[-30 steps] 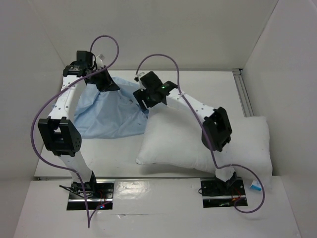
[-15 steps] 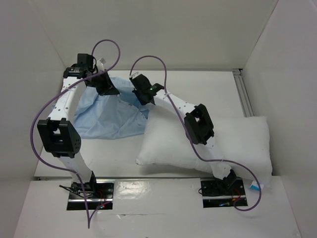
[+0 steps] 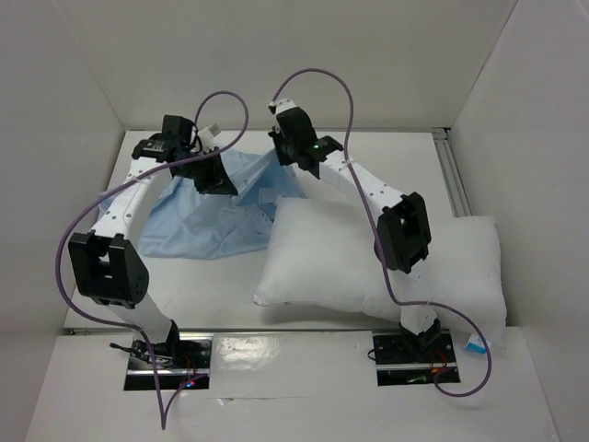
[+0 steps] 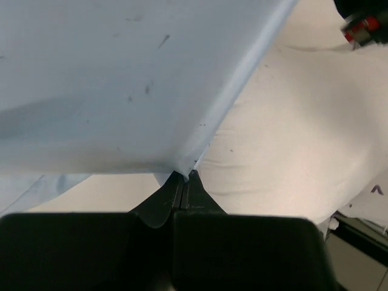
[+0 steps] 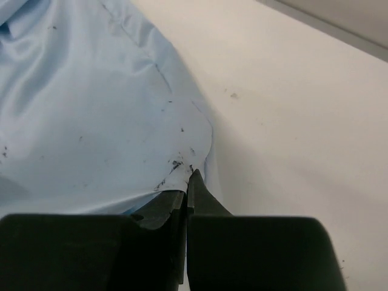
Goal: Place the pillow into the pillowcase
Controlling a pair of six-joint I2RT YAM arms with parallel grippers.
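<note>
The light blue pillowcase (image 3: pixel 216 207) lies crumpled at the left back of the table, its near right edge lifted. My left gripper (image 3: pixel 219 180) is shut on its hem; the left wrist view shows the fabric (image 4: pixel 109 85) pinched at the fingertips (image 4: pixel 185 177), with the pillow (image 4: pixel 291 139) behind. My right gripper (image 3: pixel 283 164) is shut on another edge of the pillowcase (image 5: pixel 91 115), the fabric caught at the tips (image 5: pixel 189 177). The plump white pillow (image 3: pixel 368 262) rests on the right half of the table, its left end touching the pillowcase.
White walls enclose the table on three sides. A metal rail (image 3: pixel 453 175) runs along the right back edge. Purple cables (image 3: pixel 317 87) loop above both arms. A small blue-and-white tag (image 3: pixel 476 346) shows near the right arm's base.
The right gripper has swung back and up from the pillow's left end to the pillowcase edge and shut on it. The left gripper has shifted toward the front, holding the fabric.
</note>
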